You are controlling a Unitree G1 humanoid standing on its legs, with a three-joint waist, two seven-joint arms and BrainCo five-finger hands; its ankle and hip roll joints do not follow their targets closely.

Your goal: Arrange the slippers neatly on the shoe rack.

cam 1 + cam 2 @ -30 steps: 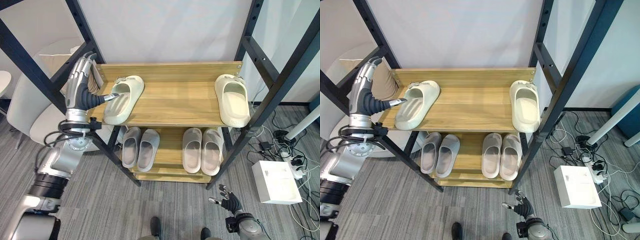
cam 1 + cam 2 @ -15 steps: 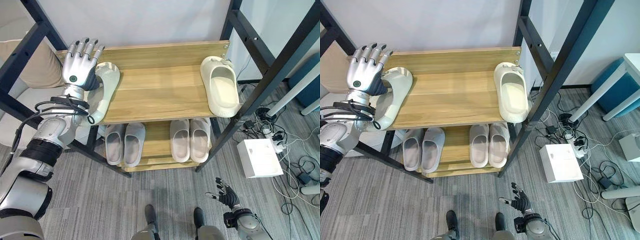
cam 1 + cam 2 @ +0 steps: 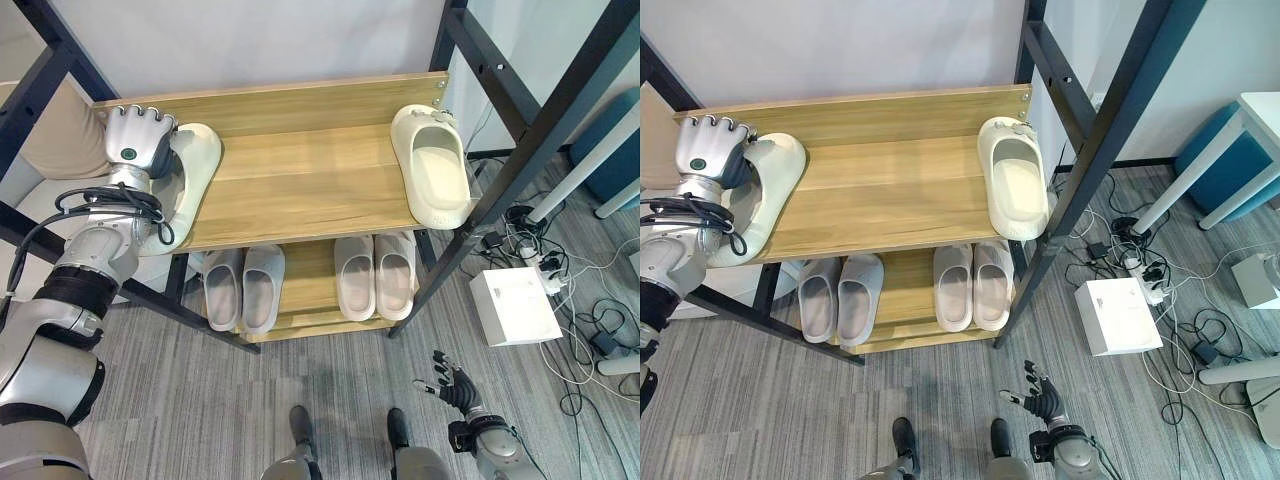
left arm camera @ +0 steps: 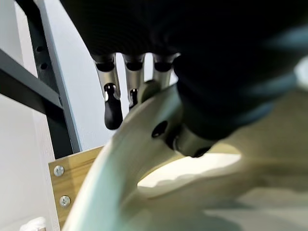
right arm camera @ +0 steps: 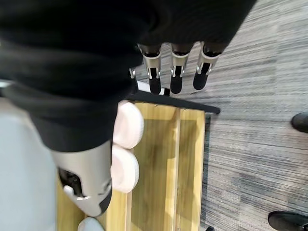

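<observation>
Left eye view first: our left hand (image 3: 140, 140) sits on the cream slipper (image 3: 190, 180) at the left end of the rack's (image 3: 300, 195) top shelf, fingers curled down over the slipper's far end. Its mate (image 3: 432, 180) lies at the right end of the same shelf, toe toward the back, well apart. Two grey pairs (image 3: 243, 288) (image 3: 376, 276) stand side by side on the lower shelf. Our right hand (image 3: 455, 383) hangs low near the floor, fingers loosely spread, holding nothing.

Right eye view: the same layout — the left slipper (image 3: 755, 205) lies aslant, its near end reaching the shelf's front left corner, while the mate (image 3: 1014, 178) lies nearly square to the edge.

Left wrist view: the dark fingertips (image 4: 113, 108) hook over the slipper's strap (image 4: 144, 130), the thumb pressed against it (a grip, as far as we can judge).

Right wrist view: straight fingers (image 5: 175, 79) point past the lower shelf and the pale toes of a grey pair (image 5: 126, 147).

To do this step well, we should keep the grip firm, turn the slipper square to the shelf edge, and slide it along the board toward its mate — low and slow, clear of the front edge and the black post.
</observation>
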